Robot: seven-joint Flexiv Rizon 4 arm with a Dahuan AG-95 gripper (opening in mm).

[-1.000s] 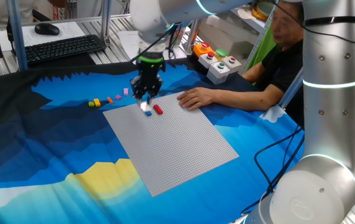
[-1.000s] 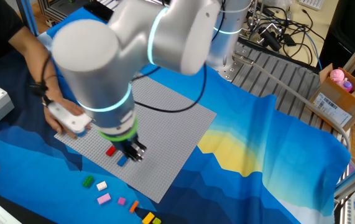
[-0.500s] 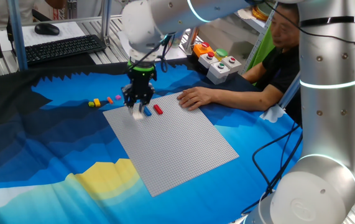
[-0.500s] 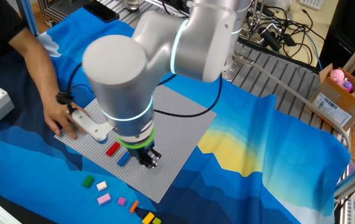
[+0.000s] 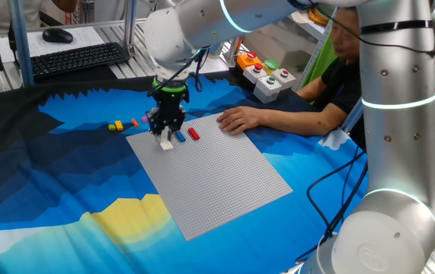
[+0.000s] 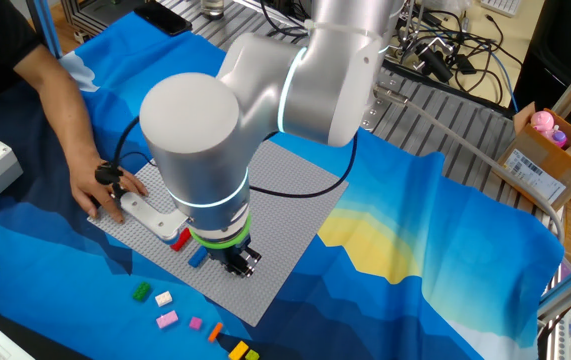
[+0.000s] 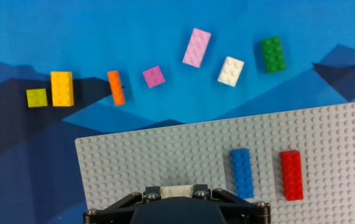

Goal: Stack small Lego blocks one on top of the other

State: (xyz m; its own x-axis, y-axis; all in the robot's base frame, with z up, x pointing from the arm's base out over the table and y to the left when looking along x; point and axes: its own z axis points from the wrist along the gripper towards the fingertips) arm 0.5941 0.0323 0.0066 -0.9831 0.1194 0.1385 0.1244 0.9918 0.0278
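Observation:
My gripper [image 7: 178, 194] is shut on a small white block [image 7: 178, 189], low over the left part of the grey baseplate [image 7: 165, 155]. A blue block [image 7: 242, 173] and a red block [image 7: 291, 175] lie on the plate to its right. On the blue cloth beyond the plate lie lime [image 7: 36, 98], yellow [image 7: 61, 88], orange [image 7: 116, 87], small pink [image 7: 153, 76], long pink [image 7: 196, 47], white [image 7: 230, 71] and green [image 7: 272, 55] blocks. In one fixed view the gripper [image 5: 165, 138] is left of the blue block [image 5: 180, 138]; in the other fixed view it [image 6: 241, 262] is right of the blue block [image 6: 198, 258].
A person's hand [image 5: 240, 119] rests on the far edge of the baseplate; it also shows in the other fixed view [image 6: 105, 190]. A grey box with coloured buttons [image 5: 267, 76] stands behind it. A keyboard [image 5: 72, 59] sits at the back left.
My gripper has moved left across the baseplate, away from the blue and red blocks, still holding the white block. The other blocks and the hand have not moved.

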